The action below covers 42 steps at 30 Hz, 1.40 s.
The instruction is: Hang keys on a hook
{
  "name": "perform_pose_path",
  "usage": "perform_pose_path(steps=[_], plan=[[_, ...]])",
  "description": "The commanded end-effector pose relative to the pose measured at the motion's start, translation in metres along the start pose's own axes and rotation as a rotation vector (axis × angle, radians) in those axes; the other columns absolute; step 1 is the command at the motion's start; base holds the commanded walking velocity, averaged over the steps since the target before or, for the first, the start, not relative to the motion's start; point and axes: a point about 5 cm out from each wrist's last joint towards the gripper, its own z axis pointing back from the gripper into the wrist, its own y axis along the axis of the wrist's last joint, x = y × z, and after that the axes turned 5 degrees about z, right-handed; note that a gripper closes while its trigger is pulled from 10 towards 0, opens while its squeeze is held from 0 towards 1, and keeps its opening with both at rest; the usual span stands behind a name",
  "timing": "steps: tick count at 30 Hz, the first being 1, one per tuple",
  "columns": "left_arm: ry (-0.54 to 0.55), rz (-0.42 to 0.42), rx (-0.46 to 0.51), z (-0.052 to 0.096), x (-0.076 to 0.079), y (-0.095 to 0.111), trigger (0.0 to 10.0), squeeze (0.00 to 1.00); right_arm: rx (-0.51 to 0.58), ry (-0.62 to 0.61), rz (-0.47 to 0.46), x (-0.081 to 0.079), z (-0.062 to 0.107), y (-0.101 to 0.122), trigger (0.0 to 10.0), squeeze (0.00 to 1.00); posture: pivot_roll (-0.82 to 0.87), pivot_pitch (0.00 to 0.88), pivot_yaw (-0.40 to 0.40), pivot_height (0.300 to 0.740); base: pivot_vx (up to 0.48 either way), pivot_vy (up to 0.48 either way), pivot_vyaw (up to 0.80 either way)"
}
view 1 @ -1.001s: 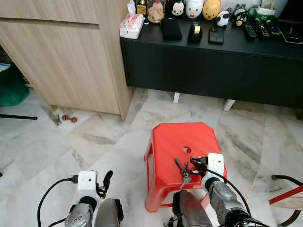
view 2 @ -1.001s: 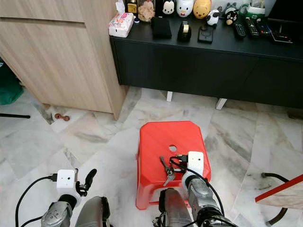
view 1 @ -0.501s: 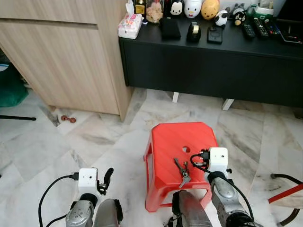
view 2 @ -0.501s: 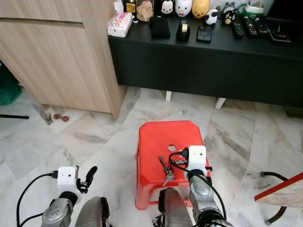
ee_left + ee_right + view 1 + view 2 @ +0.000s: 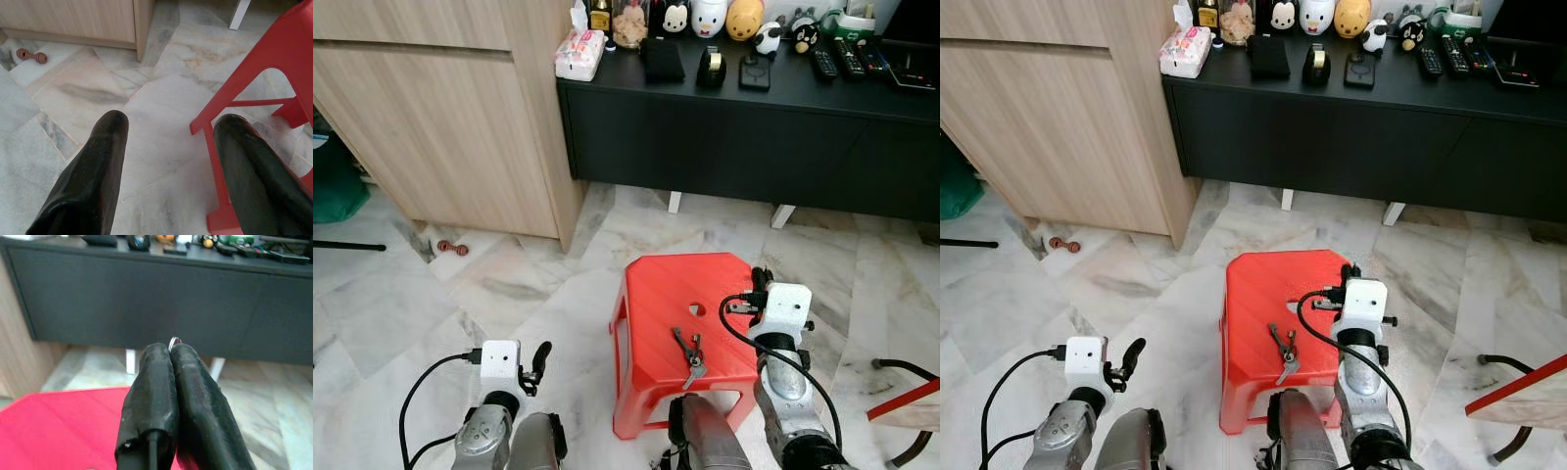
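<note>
My left claw [image 5: 166,161] hangs low beside the stool [image 5: 656,294], its fingers apart and holding nothing. The keys [image 5: 688,351] lie on the front part of the stool top, with their long axis going from the far left to the near right. My right claw [image 5: 168,357] is the nearer one: it is raised over the right edge of the stool and points away toward the cabinet [image 5: 754,137], fingers pressed together with something small and shiny at the tips, so the keys lie behind it, below and to its left.
</note>
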Motion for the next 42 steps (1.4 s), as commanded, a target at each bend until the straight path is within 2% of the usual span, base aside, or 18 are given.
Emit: perform_pose_path(steps=[1,11,19,24,30,33,39,42], plan=[[0.008,-0.009,-0.024,0.003,-0.002,-0.006,10.0,0.00,0.014,0.004,-0.016,-0.001,0.001,0.002,10.0,0.00,-0.03,0.099,-0.038,0.615,0.000,0.000,0.00],[0.003,-0.009,-0.016,0.000,0.000,-0.004,10.0,0.00,0.062,0.011,-0.012,0.002,0.000,0.014,10.0,0.00,-0.03,0.074,-0.040,0.620,0.000,0.000,0.00],[0.006,-0.012,-0.018,0.000,0.000,-0.005,10.0,0.00,0.003,0.001,-0.011,0.005,-0.001,0.006,10.0,0.00,-0.02,0.058,-0.045,0.675,0.000,0.000,0.00],[0.008,-0.013,-0.032,0.002,-0.001,-0.009,10.0,0.00,-0.082,-0.017,-0.054,0.008,0.004,-0.008,10.0,0.00,-0.02,0.044,-0.045,0.705,0.000,0.000,0.00],[0.010,-0.015,-0.044,0.002,-0.001,-0.011,10.0,0.00,-0.122,-0.014,-0.046,0.009,0.009,-0.016,10.0,0.00,-0.02,0.019,-0.043,0.735,0.000,0.000,0.00],[0.014,-0.019,-0.070,0.004,-0.002,-0.015,10.0,0.00,-0.209,0.006,-0.112,0.006,0.015,-0.030,10.0,0.00,-0.02,0.004,-0.039,0.740,0.000,0.000,0.00],[0.030,-0.018,-0.117,0.008,-0.005,-0.023,10.0,0.00,-0.378,-0.001,-0.181,0.007,0.031,-0.057,10.0,0.00,-0.02,0.000,-0.037,0.740,0.000,0.000,0.00],[0.060,0.004,-0.149,0.011,-0.009,-0.029,10.0,0.00,-0.469,-0.019,-0.185,0.011,0.043,-0.071,10.0,0.00,-0.01,0.000,-0.036,0.740,0.000,0.000,0.00]])
